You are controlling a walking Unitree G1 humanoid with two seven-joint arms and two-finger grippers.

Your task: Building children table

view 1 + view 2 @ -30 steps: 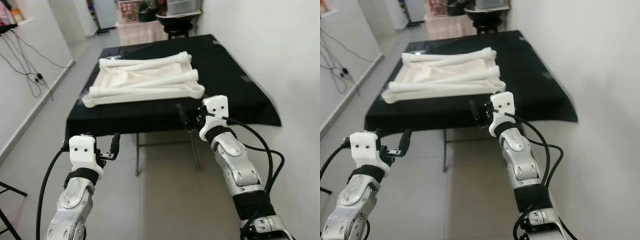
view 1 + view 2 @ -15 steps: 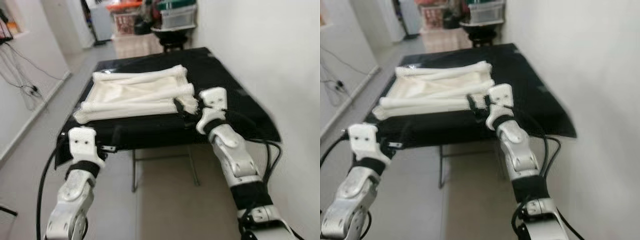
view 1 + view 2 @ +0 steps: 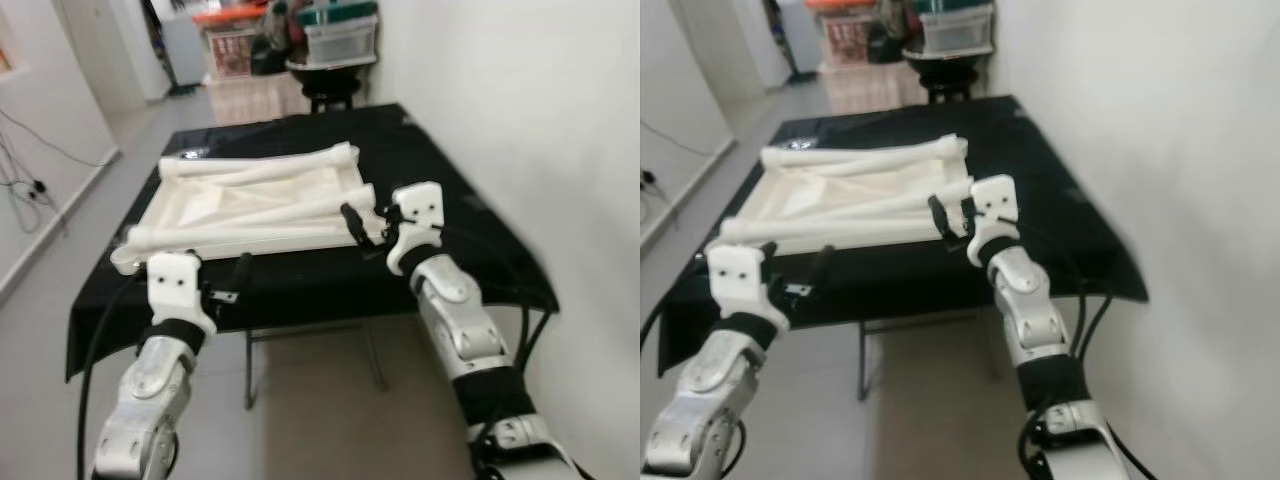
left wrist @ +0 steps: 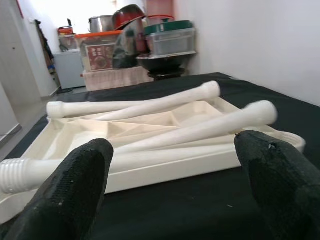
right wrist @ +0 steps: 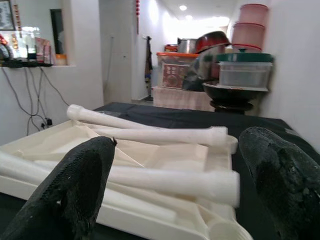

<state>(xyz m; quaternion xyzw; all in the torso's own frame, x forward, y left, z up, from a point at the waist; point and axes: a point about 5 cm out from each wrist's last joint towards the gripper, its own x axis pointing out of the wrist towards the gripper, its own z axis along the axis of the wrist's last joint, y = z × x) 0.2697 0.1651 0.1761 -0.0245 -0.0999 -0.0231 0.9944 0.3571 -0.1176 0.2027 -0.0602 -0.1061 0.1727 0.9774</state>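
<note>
While the robot stands at the near edge of a table draped in black cloth (image 3: pixel 470 200), both arms are raised toward the parts lying on it. A cream plastic rectangular tabletop (image 3: pixel 215 205), upside down so its ribbed underside faces up, sits on the left side of the cloth, close to the near edge. Several cream plastic turned table legs (image 3: pixel 265 170) lie loose across it, their long axes running roughly from nine o'clock to three o'clock, slightly slanted. One leg has a threaded end (image 4: pixel 15 172) pointing toward nine o'clock.

The right gripper (image 3: pixel 362 225) hovers at the tabletop's near corner at about four o'clock, just beside the closest leg ends, its two black fingers spread wide. The left gripper (image 3: pixel 240 280) hangs at about seven o'clock over the table's near edge, a little short of the tabletop, fingers also spread wide, nothing held.

The right arm looks nearer to a leg. Because the legs lie crosswise to both grippers, a straight reach forward would probably close along a leg's length.

At twelve o'clock, beyond the table, stand stacked plastic storage boxes (image 3: pixel 340 30).
</note>
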